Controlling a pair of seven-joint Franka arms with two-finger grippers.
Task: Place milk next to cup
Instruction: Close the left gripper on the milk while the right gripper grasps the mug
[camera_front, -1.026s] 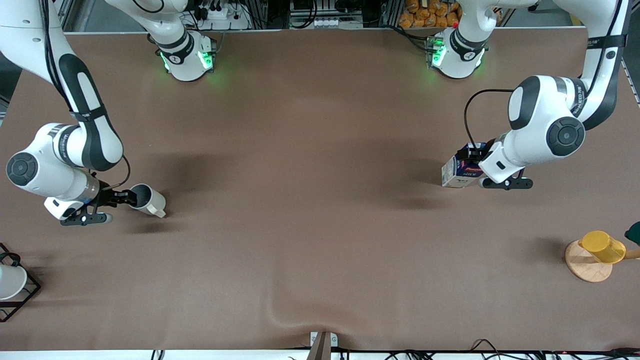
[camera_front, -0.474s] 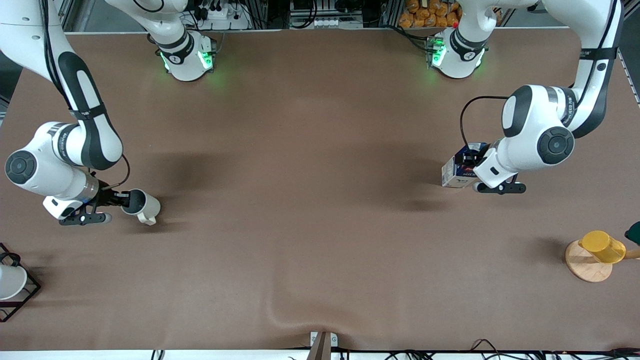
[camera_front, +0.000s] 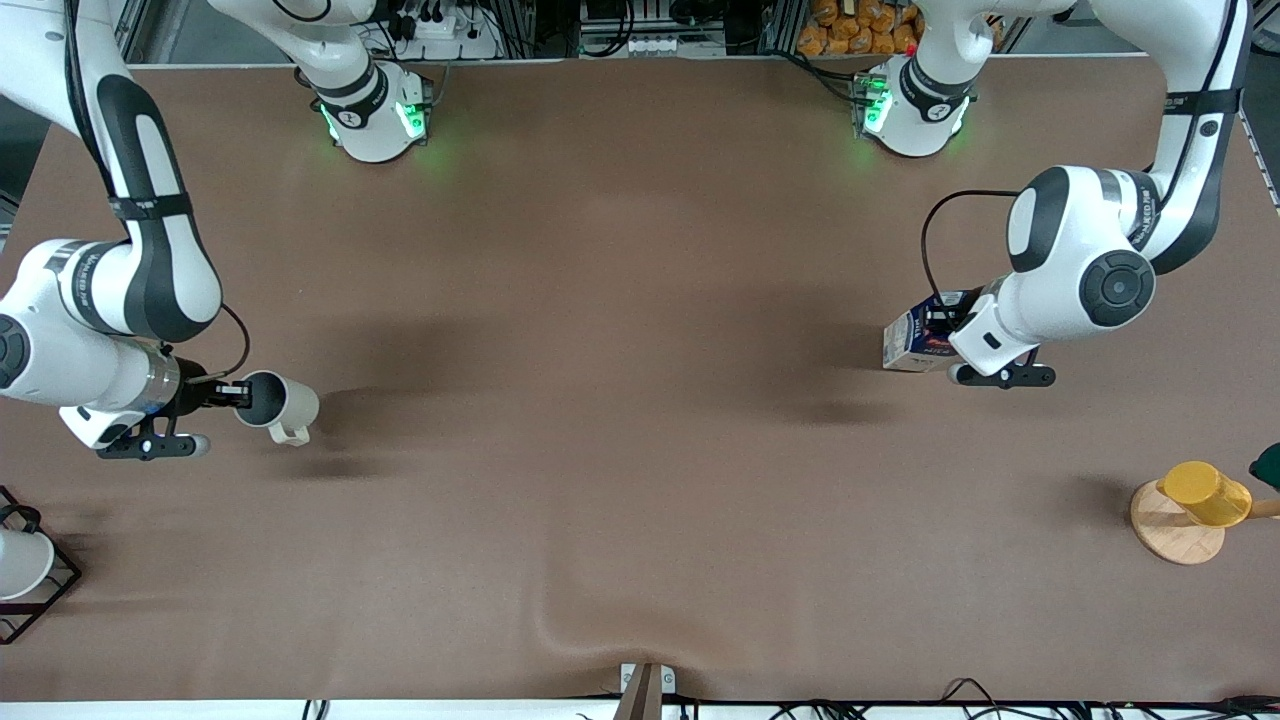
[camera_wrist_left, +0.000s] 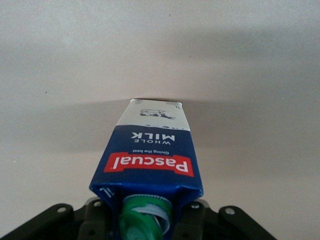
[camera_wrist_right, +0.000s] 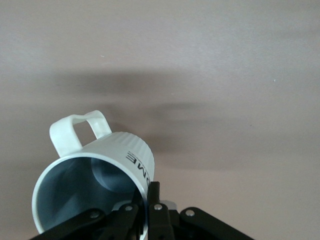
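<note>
Brown cloth is covering the worktop, rumpling at the camera edge. Lettering on the milk is reading "Pascual" and "WHOLE MILK"; the left gripper is clamping its top, having closed within the last second. The right gripper is pinching the rim of the cup, now tilted and lifted off the cloth, well apart from the carton.

The right gripper is clamping the rim of the cream mug, which is tipping sideways off the brown table. Toward the left arm's end, the left gripper is gripping the milk carton. Well apart from both, a yellow cup is hanging on a wooden mug stand.
</note>
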